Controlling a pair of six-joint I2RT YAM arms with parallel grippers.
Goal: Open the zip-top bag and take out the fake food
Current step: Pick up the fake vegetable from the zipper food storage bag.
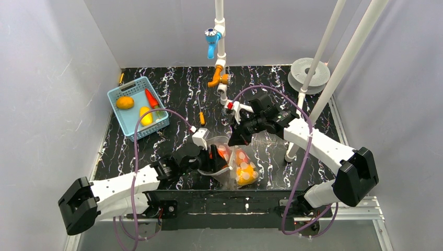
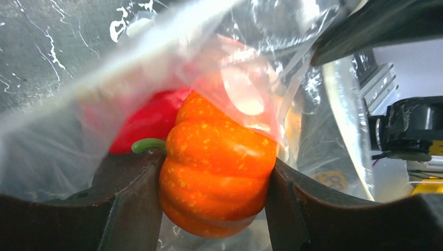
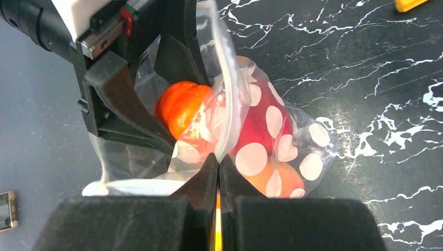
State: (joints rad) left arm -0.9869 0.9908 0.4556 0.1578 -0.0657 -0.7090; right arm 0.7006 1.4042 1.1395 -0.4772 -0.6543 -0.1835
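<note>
Left gripper (image 2: 211,209) reaches low into the mouth of the zip-top bag (image 3: 313,141), jaws partway open and clamped on either side of a ribbed orange pumpkin (image 2: 217,167) (a red piece (image 2: 149,120) sits just behind it). Right gripper (image 3: 218,175), angled down from above, pinches the bag's rim with its jaws closed. The bag lies near the table's (image 1: 172,89) near edge, between both arms.
</note>
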